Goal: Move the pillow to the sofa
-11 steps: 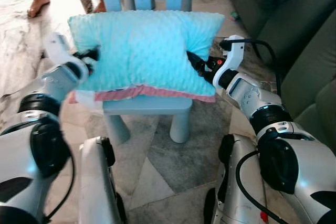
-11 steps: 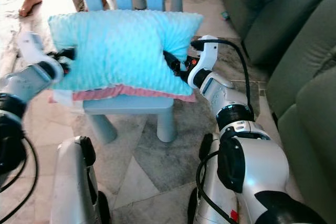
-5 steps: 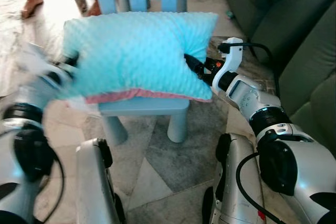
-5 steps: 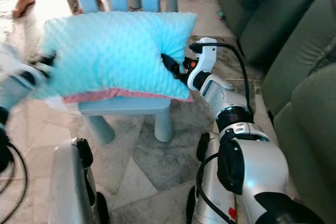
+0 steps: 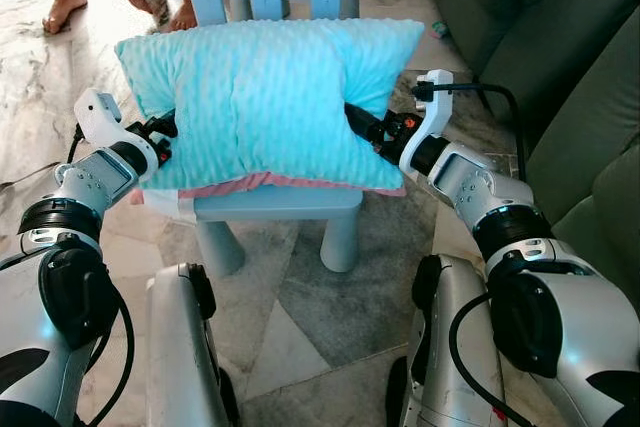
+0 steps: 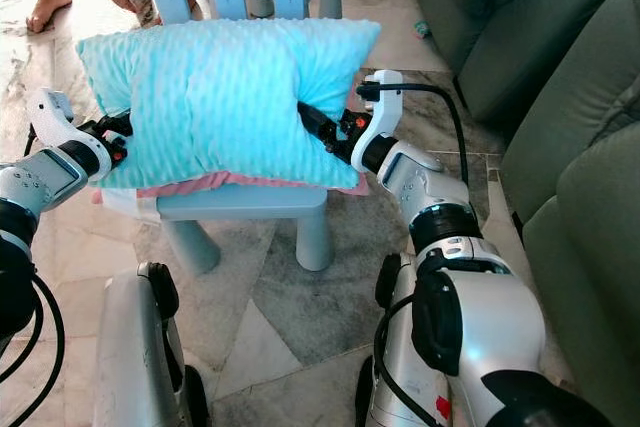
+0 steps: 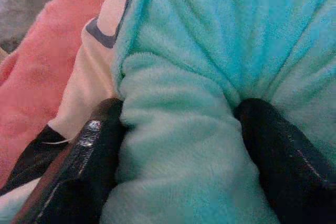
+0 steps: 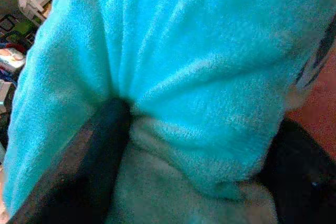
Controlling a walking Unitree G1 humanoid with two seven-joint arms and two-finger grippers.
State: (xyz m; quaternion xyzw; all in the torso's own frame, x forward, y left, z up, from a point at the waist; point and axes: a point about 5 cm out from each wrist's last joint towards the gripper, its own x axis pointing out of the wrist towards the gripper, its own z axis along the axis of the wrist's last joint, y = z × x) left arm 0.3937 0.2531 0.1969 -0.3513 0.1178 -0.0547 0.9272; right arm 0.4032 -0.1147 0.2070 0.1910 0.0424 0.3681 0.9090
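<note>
From the left eye view, your pillow (image 5: 270, 97) rests on the small blue chair (image 5: 275, 205), with a pink cushion (image 5: 285, 183) peeking out beneath it. Your left claw (image 5: 163, 133) is now pressed into the pillow's left end; half a second ago that arm was a blur in mid-swing, though it was already at that end. Your right claw (image 5: 362, 125) was already dug into the right end and has stayed there. A person's bare feet (image 5: 68, 7) stand beyond the chair.

In the right eye view, the green sofa (image 6: 560, 77) lies to your right, well apart from the pillow.

In the left wrist view, both black fingers (image 7: 86, 156) pinch a fold of turquoise plush.

In the right wrist view, the fingers (image 8: 94, 161) likewise squeeze a bunch of the fabric.

With both ends gripped, you look ready to lift and turn right.
</note>
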